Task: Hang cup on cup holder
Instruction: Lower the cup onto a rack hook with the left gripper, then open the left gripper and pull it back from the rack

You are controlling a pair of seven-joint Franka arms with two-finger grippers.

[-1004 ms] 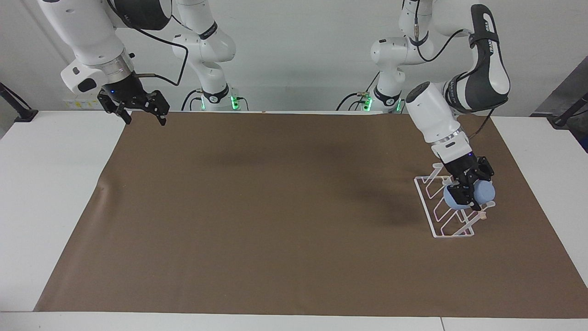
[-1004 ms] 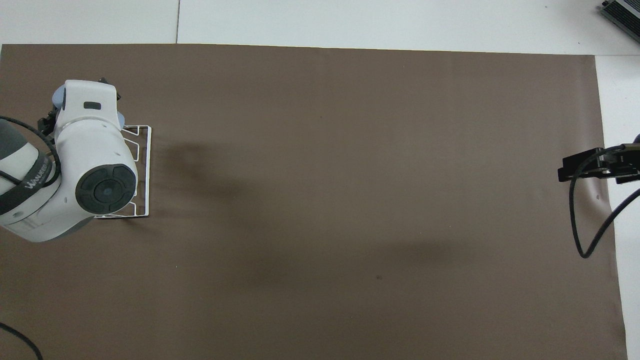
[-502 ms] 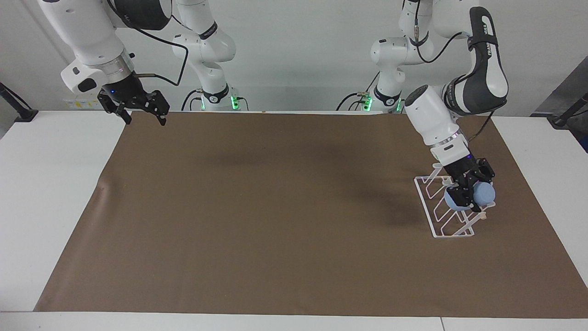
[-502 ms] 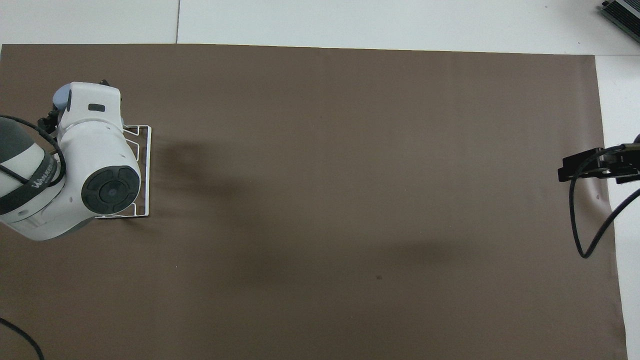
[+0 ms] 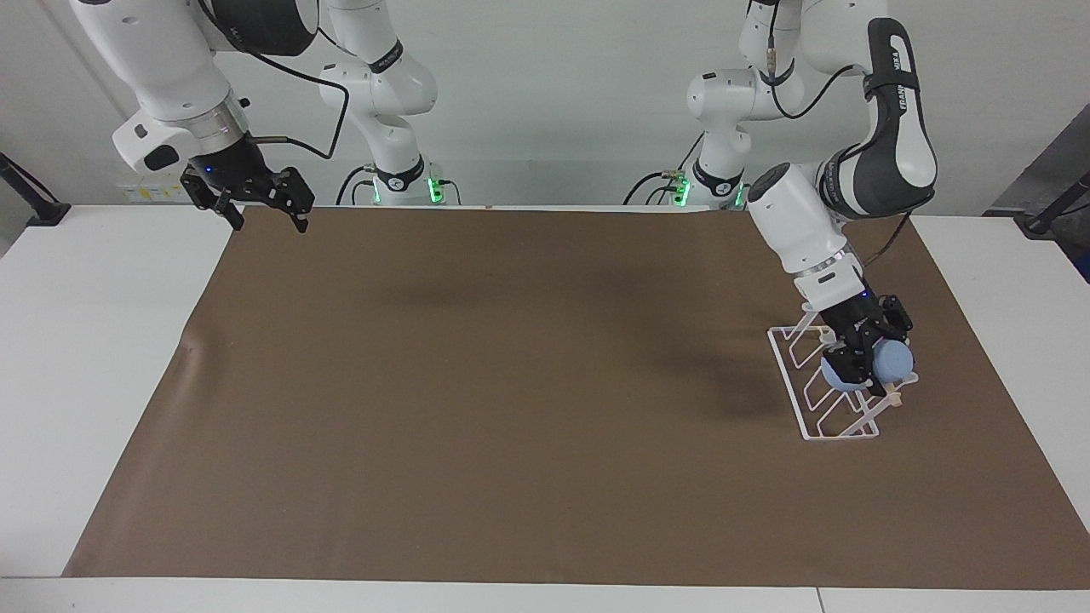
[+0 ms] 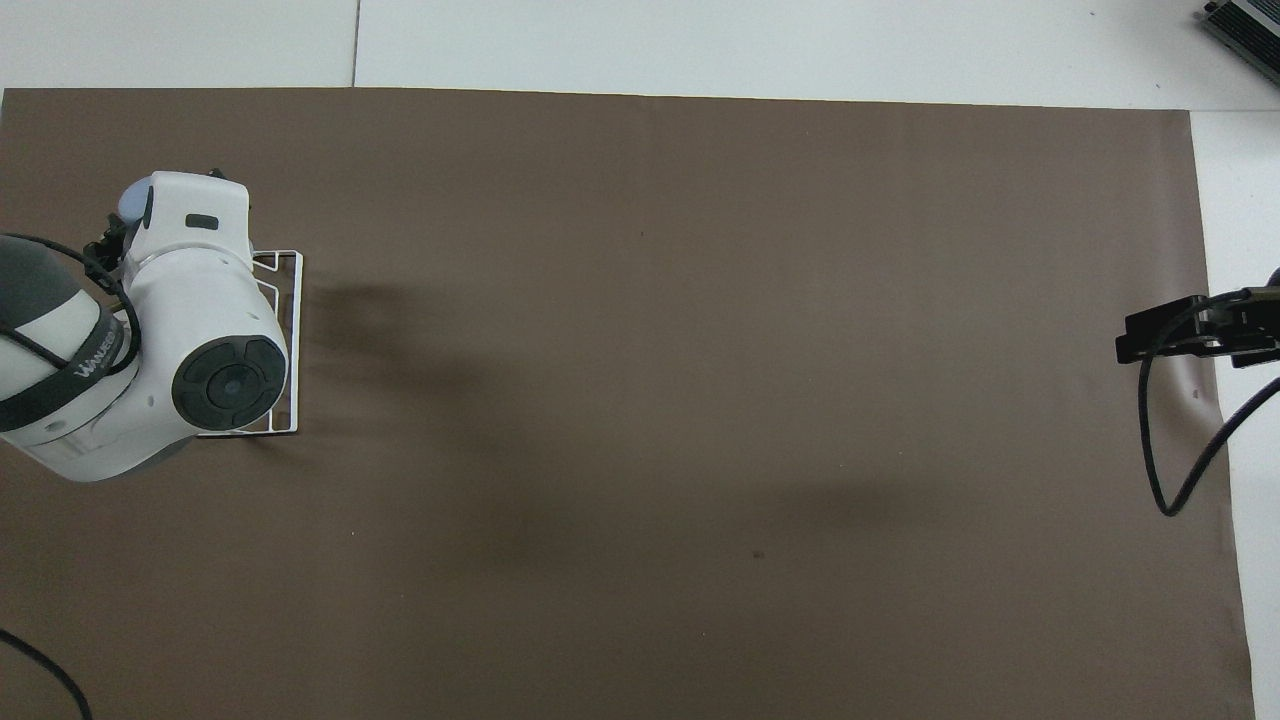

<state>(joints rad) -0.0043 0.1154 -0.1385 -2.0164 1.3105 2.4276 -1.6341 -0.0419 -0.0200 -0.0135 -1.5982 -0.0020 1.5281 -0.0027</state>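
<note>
Facing view: cup (image 5: 892, 364) between left end effector (image 5: 862, 361) fingers.

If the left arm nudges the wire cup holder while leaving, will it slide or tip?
The cup holder looks like thin wire, so probably light and easy to slide on the smooth brown sheet. Its broad flat base makes tipping less likely, though the cup on its prongs adds weight up high.

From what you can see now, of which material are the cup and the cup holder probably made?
The cup looks like matte light-blue plastic: one even colour, no glare. The cup holder looks like thin white-coated metal wire: slim bent loops on a rectangular base. The rod at its top looks like pale bare wood, though little of it shows.
</note>
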